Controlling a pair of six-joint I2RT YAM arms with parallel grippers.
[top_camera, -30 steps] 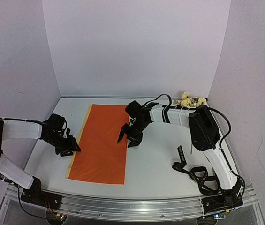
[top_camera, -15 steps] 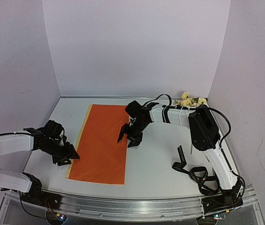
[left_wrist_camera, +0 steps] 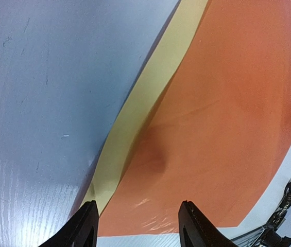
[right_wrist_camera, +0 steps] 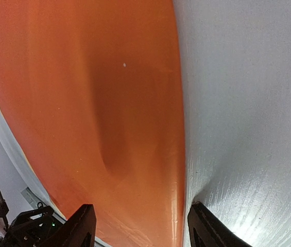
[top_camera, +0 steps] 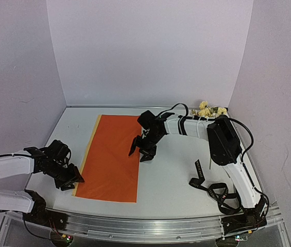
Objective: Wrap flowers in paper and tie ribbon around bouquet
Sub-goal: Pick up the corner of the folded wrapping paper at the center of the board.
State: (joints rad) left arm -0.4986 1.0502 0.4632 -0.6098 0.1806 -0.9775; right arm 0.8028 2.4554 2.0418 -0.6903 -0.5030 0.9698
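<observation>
Nearest the bases, the ribbon (top_camera: 212,189) lies in loose loops on the table (top_camera: 176,175) beside the right arm's foot, untouched and well apart from both claws. On the near left, the left gripper (top_camera: 72,180) sits low at the near-left corner of the paper (top_camera: 112,154). Its wrist view shows the fingers (left_wrist_camera: 86,224) spread and clear of the sheet, nothing grasped, with the yellow strip along the sheet's left long edge running out between them. The paper lies flat, orange face up, its long axis running near to far. From this claw the sheet spreads away to the right and forward. Farther in, the right gripper (top_camera: 140,153) hangs over the opposite long edge, about midway along it. Its fingers (right_wrist_camera: 81,226) are likewise released, one over the orange and one over bare table, holding nothing. At the far right corner the flowers (top_camera: 209,109) rest against the wall, behind the right arm's elbow and well apart from the paper. Judgement: wrapping has not begun. The coming move turns on the left long edge lying in line with the left claw's open jaws. That arm is the nearer one for a pinch on this corner, while the right arm is nearer the flowers.
</observation>
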